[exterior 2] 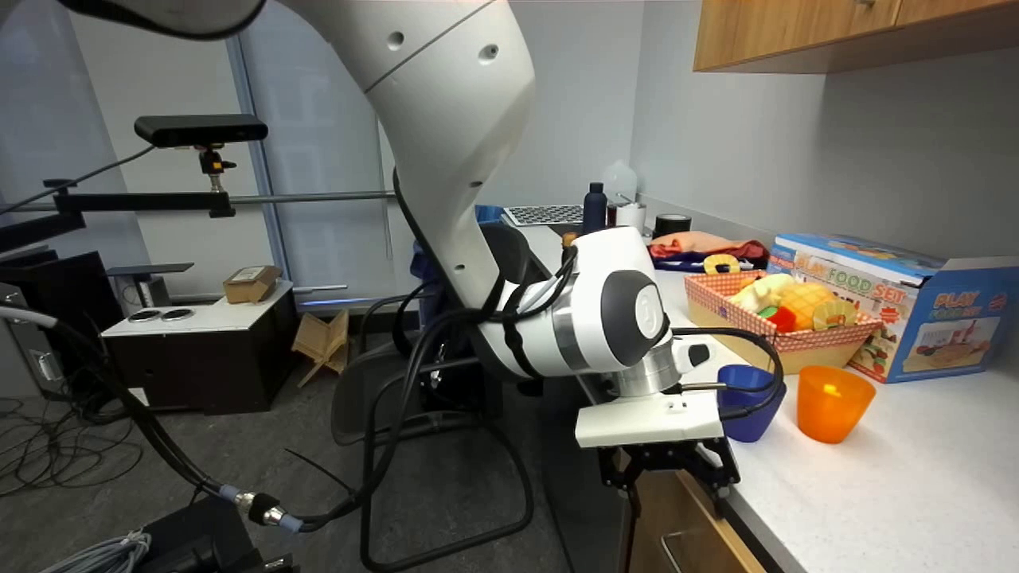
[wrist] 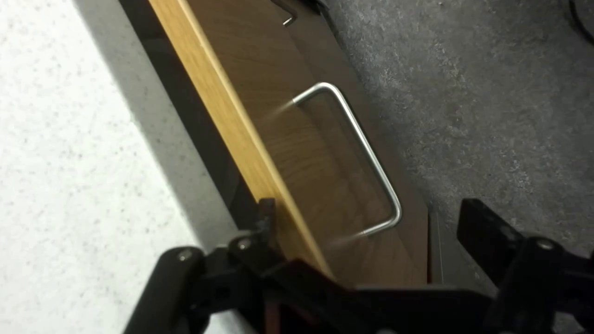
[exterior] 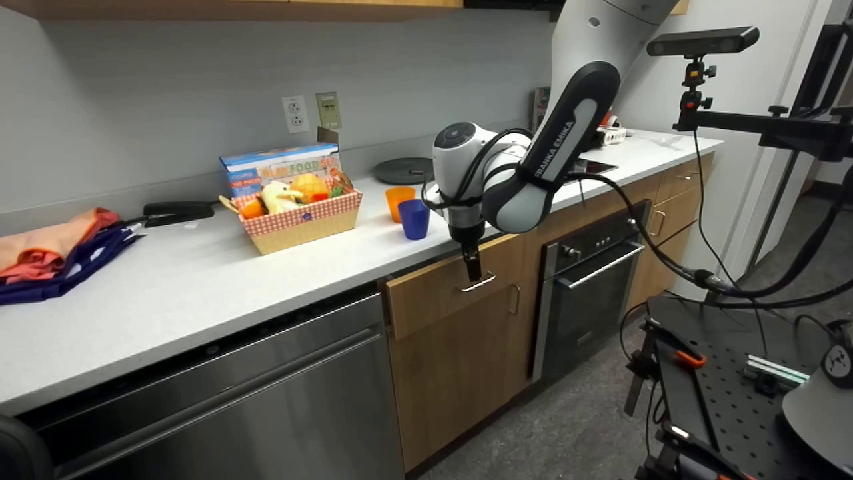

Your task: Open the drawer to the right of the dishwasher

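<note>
The drawer (exterior: pixel 430 300) has a brown wood front and stands slightly ajar below the countertop. It also shows in an exterior view (exterior 2: pixel 704 541) and in the wrist view (wrist: pixel 297 157), with a dark gap behind its top edge. Its silver bar handle (wrist: pixel 369 150) is free. The dishwasher (exterior: pixel 266 413) is the stainless front left of the drawer. My gripper (wrist: pixel 373 215) is open and points down over the drawer front. One finger is at the drawer's top edge by the gap; the other is out in front. Whether the finger touches the wood I cannot tell.
The white countertop (exterior: pixel 220 293) edge runs close beside the gripper. A blue cup (exterior: pixel 414 220) and an orange cup (exterior: pixel 398 200) stand near it. A basket of play food (exterior: pixel 306 217) is behind. A black oven (exterior: pixel 593 287) and a cabinet door handle (exterior: pixel 514 300) are to the right.
</note>
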You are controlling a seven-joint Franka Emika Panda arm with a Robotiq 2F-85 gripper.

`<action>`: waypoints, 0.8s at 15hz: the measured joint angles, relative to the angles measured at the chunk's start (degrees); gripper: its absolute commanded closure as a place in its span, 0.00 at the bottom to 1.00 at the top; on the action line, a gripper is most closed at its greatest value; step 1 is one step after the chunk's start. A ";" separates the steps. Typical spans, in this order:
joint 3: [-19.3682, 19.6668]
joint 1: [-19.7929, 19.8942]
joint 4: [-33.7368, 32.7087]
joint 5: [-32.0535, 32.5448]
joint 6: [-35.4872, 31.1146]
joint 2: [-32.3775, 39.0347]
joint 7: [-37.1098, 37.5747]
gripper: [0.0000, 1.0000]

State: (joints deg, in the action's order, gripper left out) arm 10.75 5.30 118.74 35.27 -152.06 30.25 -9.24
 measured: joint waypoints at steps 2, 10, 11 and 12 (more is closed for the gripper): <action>-0.58 -0.18 -1.00 0.00 0.01 0.74 0.00 0.00; -1.48 -0.29 -2.34 -0.44 0.04 1.88 -0.02 0.00; -1.36 -0.31 -2.48 -0.38 0.04 2.05 -0.02 0.00; -1.30 -0.39 -2.63 -0.30 0.10 2.19 -0.01 0.00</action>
State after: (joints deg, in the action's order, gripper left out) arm 9.45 4.91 116.12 34.96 -151.97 32.44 -9.25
